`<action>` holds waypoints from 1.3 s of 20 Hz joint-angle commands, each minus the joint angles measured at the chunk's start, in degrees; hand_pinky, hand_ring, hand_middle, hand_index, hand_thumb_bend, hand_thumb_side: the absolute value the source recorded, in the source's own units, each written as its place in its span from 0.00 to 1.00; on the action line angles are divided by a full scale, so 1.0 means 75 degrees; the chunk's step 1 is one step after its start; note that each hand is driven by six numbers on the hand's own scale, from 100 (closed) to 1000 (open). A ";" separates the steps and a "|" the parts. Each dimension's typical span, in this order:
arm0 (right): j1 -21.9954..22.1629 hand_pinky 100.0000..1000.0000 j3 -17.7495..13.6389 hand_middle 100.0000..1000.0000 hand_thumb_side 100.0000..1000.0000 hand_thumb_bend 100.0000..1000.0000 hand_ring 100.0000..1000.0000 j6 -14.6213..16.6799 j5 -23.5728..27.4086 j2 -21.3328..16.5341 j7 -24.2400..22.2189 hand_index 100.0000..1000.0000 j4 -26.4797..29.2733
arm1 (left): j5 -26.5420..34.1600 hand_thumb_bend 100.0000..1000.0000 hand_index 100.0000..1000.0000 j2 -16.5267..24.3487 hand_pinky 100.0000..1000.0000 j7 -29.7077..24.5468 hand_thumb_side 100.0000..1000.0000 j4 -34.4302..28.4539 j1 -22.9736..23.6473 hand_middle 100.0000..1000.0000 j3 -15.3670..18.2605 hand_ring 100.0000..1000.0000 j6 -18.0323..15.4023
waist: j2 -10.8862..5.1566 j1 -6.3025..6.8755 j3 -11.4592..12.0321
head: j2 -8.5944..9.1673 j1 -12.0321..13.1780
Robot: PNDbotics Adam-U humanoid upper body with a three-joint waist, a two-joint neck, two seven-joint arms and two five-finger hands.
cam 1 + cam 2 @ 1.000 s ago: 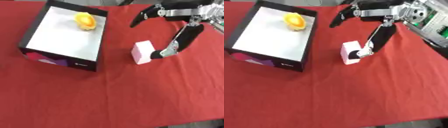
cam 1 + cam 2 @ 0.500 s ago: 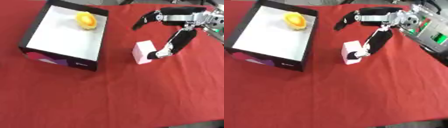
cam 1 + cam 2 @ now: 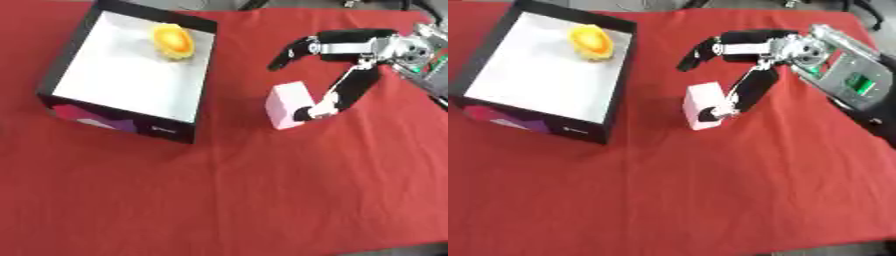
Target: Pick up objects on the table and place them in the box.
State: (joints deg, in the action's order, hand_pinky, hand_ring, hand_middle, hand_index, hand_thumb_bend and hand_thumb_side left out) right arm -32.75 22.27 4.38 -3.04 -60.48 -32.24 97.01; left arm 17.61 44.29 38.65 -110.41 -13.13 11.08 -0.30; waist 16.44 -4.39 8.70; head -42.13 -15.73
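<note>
Small pale pink rectangular block (image 3: 288, 105) stands upright on red cloth, the lower fingertip (image 3: 306, 113) hovering above it. Yellow-orange rounded object (image 3: 171, 41) lies inside black-walled, white-floored box (image 3: 115, 123), well left of the fingers.

Likely lab or demo bench: red cloth-covered table (image 3: 227, 200), robot arm (image 3: 842, 70) electronics exposed.

Both my eyes look steeply down from my head onto the red table (image 3: 219, 190). They sit side by side, sharing nearly everything: the box (image 3: 122, 127), the block (image 3: 703, 105), my right hand (image 3: 750, 95).
</note>
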 commanded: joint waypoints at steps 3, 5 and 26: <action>-0.0116 0.95 -0.0102 0.83 0.31 0.43 0.90 0.0301 -0.0199 -0.0089 -0.0057 0.89 -0.0362 | -0.0001 0.66 0.76 0.0145 0.83 -0.0035 0.59 -0.0055 -0.0061 0.76 0.0032 0.68 -0.0017 | 0.0009 0.0128 -0.0010 | 0.0084 -0.0017; -0.0126 0.95 -0.0073 0.83 0.32 0.43 0.90 0.0361 -0.0298 -0.0073 -0.0077 0.89 -0.0494 | -0.0001 0.65 0.76 0.0140 0.83 -0.0040 0.59 -0.0055 -0.0060 0.76 0.0033 0.68 -0.0020 | 0.0013 0.0137 -0.0002 | 0.0092 -0.0029; -0.0578 0.94 0.0368 0.83 0.35 0.45 0.90 0.0726 -0.1089 0.0552 -0.0507 0.89 -0.1707 | 0.0025 0.64 0.75 0.0074 0.83 -0.0075 0.59 -0.0037 -0.0070 0.75 0.0032 0.69 -0.0037 | 0.0102 0.0199 0.0087 | 0.0139 -0.0119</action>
State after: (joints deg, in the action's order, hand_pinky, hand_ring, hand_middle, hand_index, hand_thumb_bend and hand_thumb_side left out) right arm -36.24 25.48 9.64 -10.56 -55.20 -35.92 84.63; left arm 17.79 43.79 38.34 -110.22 -13.13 10.87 -0.50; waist 17.33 -3.99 9.31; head -41.60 -16.43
